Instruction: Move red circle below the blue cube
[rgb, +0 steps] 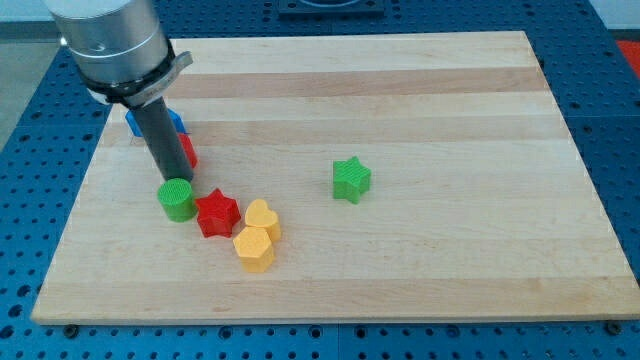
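Observation:
The red circle (188, 151) lies near the board's left edge, mostly hidden behind my rod; only its right side shows. The blue cube (133, 123) sits just above and left of it, also partly hidden by the rod. The two look to be touching or nearly so. My tip (169, 181) is just below the red circle, at the top edge of a green circle (176, 201); whether it touches either block cannot be told.
A red star (216, 213) sits right of the green circle. A yellow heart (264, 219) and another yellow block (254, 249) lie right of and below the star. A green star (351, 180) stands alone mid-board. The wooden board's left edge (80, 190) is close.

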